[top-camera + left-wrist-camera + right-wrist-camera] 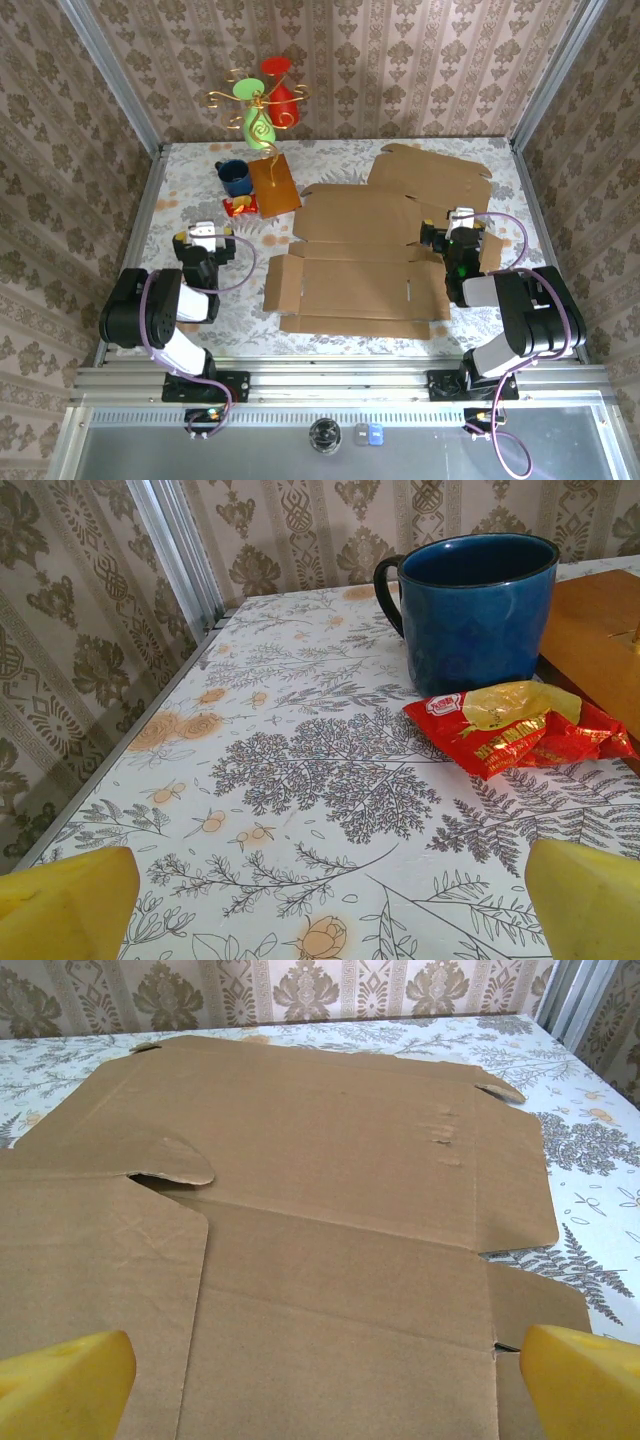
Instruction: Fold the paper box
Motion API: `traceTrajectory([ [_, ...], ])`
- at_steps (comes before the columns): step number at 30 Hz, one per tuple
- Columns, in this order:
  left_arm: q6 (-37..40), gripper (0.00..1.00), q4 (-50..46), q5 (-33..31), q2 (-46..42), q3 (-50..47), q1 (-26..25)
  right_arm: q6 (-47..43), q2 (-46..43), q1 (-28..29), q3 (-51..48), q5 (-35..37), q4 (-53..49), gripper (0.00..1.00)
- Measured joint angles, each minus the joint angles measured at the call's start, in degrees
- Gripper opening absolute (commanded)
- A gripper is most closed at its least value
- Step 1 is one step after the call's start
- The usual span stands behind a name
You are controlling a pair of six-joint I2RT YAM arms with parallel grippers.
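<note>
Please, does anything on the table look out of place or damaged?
Nothing looks damaged or spilled. Only a red snack packet lies crumpled beside the blue mug, and a second cardboard sheet overlaps the flat box at the far right.

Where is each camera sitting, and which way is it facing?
Top external: above and behind, looking down on the table; both arms, left gripper, right gripper.
Left wrist: low, facing the blue mug and red packet; own yellow fingertips.
Right wrist: low, facing the flat cardboard box; own fingertips.
Shared: top view also shows mug, packet, box.
</note>
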Motion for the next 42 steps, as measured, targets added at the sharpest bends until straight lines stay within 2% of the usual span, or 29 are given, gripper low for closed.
traceTrajectory([
  [9, 1.75, 1.0, -0.04, -1.53, 0.37, 0.02, -2.21, -0.42, 0.0, 0.0, 0.0, 0.0, 0.0, 1.0],
  [26, 2.19, 1.0, -2.27, -3.45, 0.63, 1.86, -2.36, -0.46, -0.94, -0.37, 0.31, -0.17, -1.79, 1.0],
  [36, 2.19, 1.0, -2.43, -3.89, 0.61, 1.86, -2.36, -1.64, -20.24, 0.83, 0.52, 0.33, -8.52, 1.0],
  [42, 2.36, 1.0, -2.51, -4.39, -0.24, 1.62, -2.6, -3.52, -28.28, 3.23, 10.36, 1.86, -18.6, 1.0],
])
